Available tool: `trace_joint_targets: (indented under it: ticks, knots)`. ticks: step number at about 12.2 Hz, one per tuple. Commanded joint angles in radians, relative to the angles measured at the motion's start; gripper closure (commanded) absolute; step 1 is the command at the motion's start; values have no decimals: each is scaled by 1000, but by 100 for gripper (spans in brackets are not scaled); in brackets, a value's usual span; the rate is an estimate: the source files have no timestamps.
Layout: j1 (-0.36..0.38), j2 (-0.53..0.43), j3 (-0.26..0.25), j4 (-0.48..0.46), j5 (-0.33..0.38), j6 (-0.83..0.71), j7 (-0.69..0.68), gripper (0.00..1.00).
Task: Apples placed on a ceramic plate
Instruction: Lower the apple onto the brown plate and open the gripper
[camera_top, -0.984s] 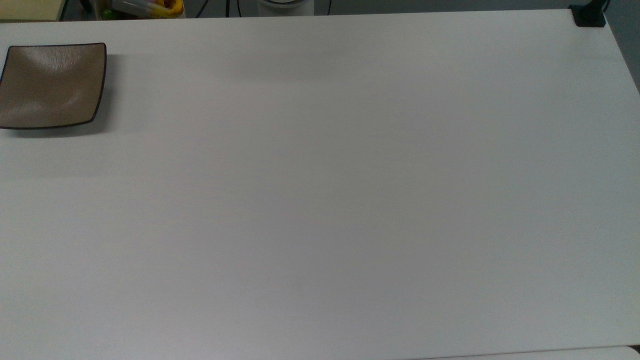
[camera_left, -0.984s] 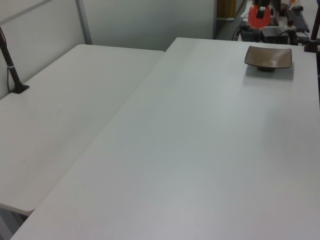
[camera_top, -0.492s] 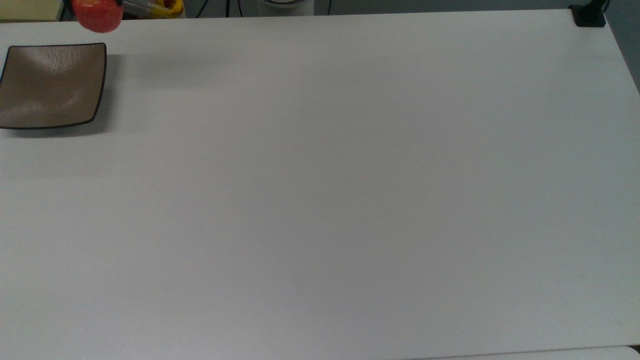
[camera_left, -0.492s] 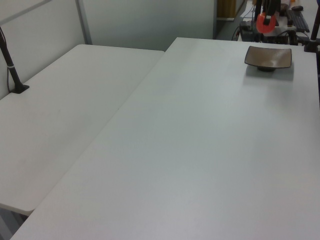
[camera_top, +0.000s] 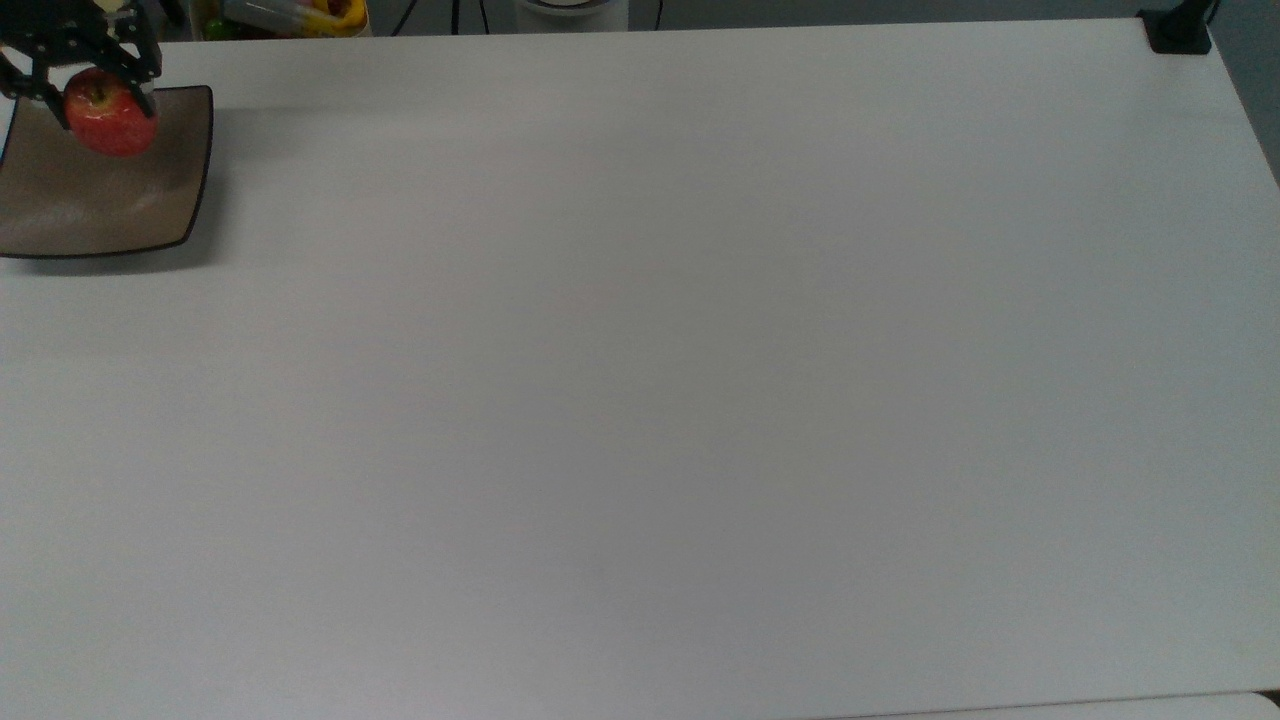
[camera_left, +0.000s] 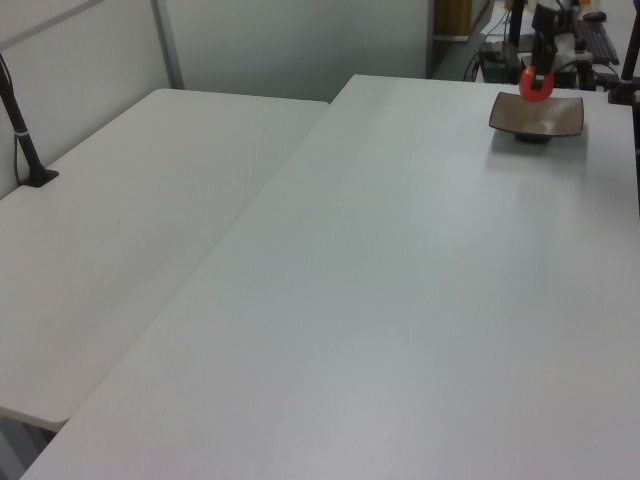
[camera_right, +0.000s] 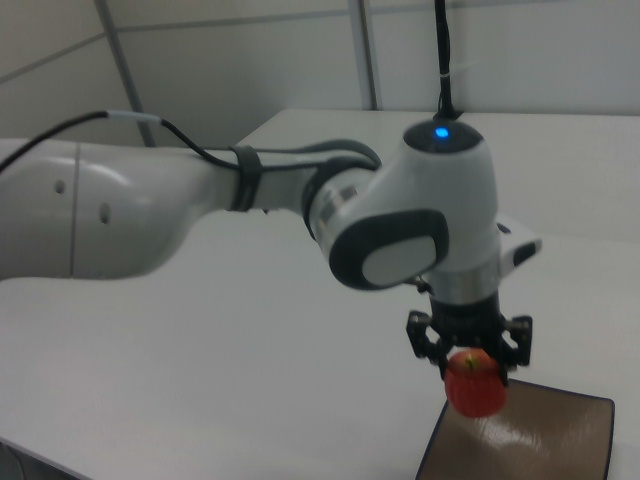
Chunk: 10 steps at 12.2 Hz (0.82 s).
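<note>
Apple (camera_top: 110, 125): clamped in end effector (camera_top: 85, 90), suspended above ceramic plate (camera_top: 150, 200) directly beneath, on bench (camera_top: 640, 400). Carried: done. Lowering, release: outstanding.

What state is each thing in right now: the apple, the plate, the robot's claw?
apple: gripped, held in the air over the plate, not resting on it.
plate: flat on the table, nothing on it.
gripper: shut on the apple, pointing down.
table: bare but for the plate.
</note>
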<state>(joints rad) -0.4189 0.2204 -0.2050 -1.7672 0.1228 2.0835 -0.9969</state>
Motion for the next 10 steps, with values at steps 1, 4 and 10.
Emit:
trace_joint_targets:
  ticks: [1, 4, 10]
  knots:
    - [0, 45, -22, -32, 15, 81, -49, 93]
    - [-6, 94, -30, -34, 21, 174, -46, 87]
    - [-1, 162, -30, -34, 38, 267, -2, 29]
